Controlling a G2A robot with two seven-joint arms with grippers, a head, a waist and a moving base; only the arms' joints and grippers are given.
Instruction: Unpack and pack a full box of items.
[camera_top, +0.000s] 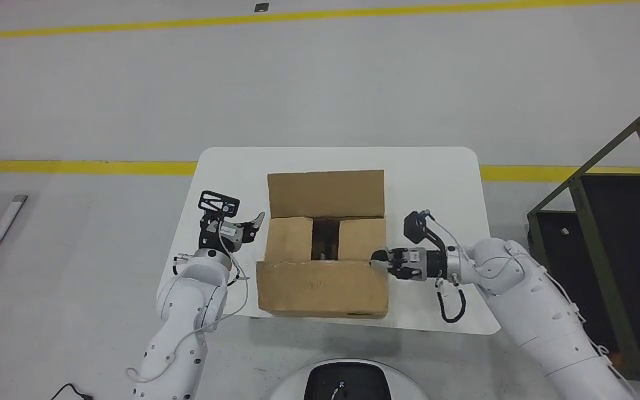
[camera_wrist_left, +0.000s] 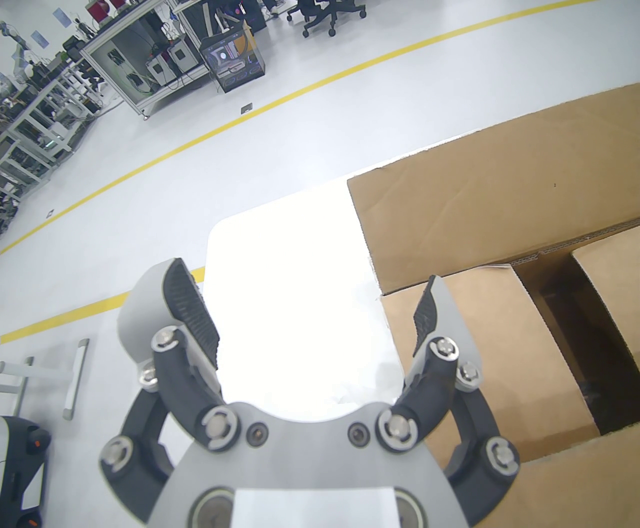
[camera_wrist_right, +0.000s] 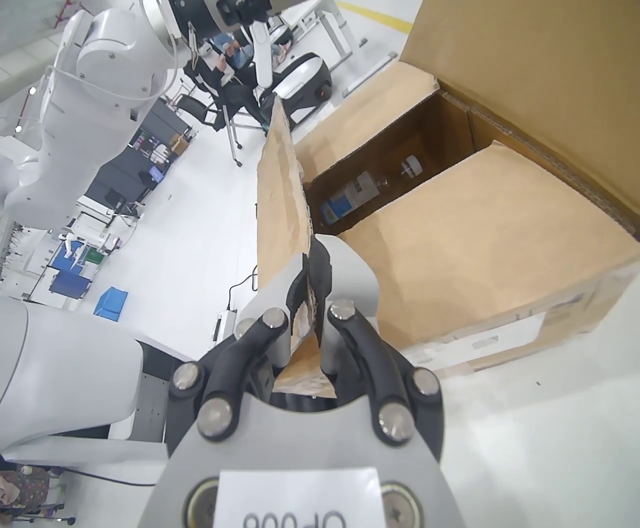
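Observation:
A brown cardboard box (camera_top: 322, 262) stands in the middle of the white table (camera_top: 440, 180). Its far flap (camera_top: 326, 192) stands up, the two side flaps lie nearly flat, and a dark slot (camera_top: 326, 238) stays between them. My right gripper (camera_wrist_right: 314, 280) is shut on the near flap (camera_wrist_right: 280, 200) at its corner, holding it raised; in the top view that gripper (camera_top: 384, 262) sits at the box's right near corner. Through the slot a bottle with a blue label (camera_wrist_right: 350, 197) lies inside. My left gripper (camera_wrist_left: 310, 305) is open beside the box's left side flap (camera_wrist_left: 480, 350), holding nothing.
A dark green metal frame (camera_top: 590, 200) stands off the table's right side. Bare table surface lies left of the box (camera_wrist_left: 290, 280) and to the right of it (camera_top: 450, 210). Yellow floor lines (camera_top: 100, 167) run behind the table.

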